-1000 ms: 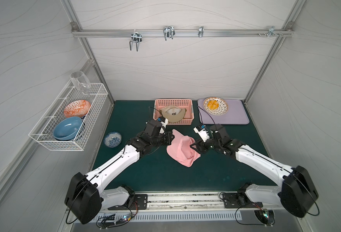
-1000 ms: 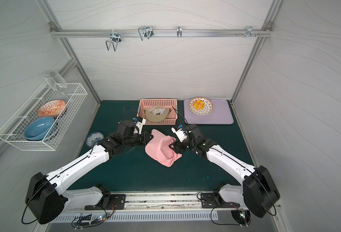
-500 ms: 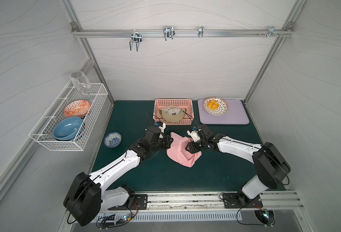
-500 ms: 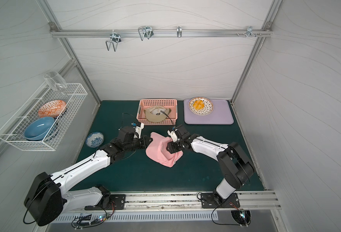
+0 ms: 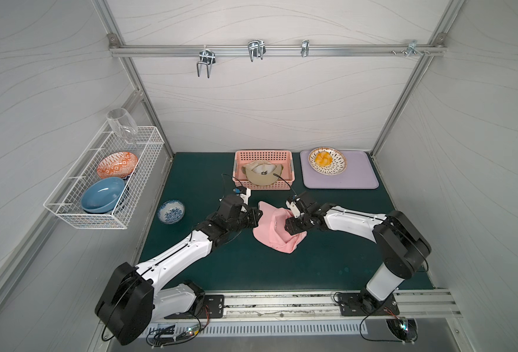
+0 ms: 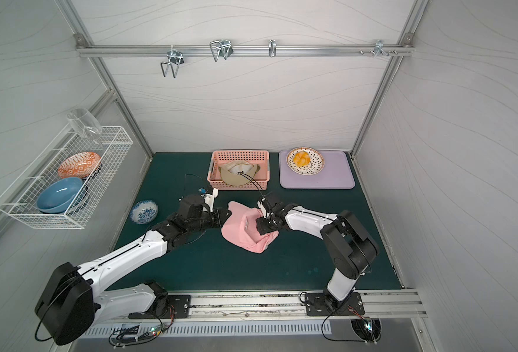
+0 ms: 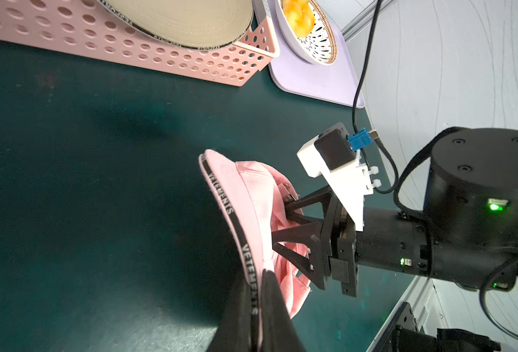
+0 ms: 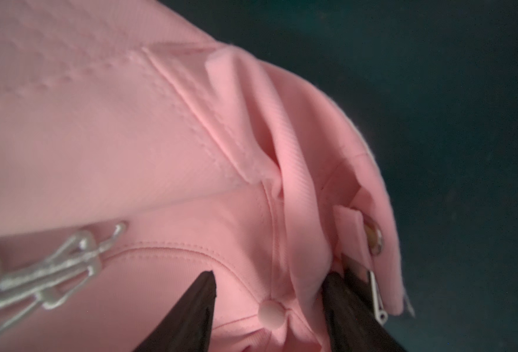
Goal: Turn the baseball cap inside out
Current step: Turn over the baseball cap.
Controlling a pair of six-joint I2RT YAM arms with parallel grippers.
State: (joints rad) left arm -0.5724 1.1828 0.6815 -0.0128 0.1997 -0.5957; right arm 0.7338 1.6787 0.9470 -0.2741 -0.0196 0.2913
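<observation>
Green mat [image 5: 251,268]: left gripper [image 5: 257,220] clamps the cap [image 5: 268,230] by its rim while right gripper [image 5: 287,223], jaws apart, presses its crown; a deeper push likely comes next.

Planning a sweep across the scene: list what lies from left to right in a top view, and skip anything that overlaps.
Wire basket → blue patterned bowl → pink cap → plate of orange food.

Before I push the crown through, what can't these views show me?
- Right gripper fingertips: both top views, covered by its own body and pink cap folds.
- Left gripper bite on the cap: left wrist view, hidden between its fingers.
- Silver clip: right wrist view, blurred, cut by the edge.
</observation>
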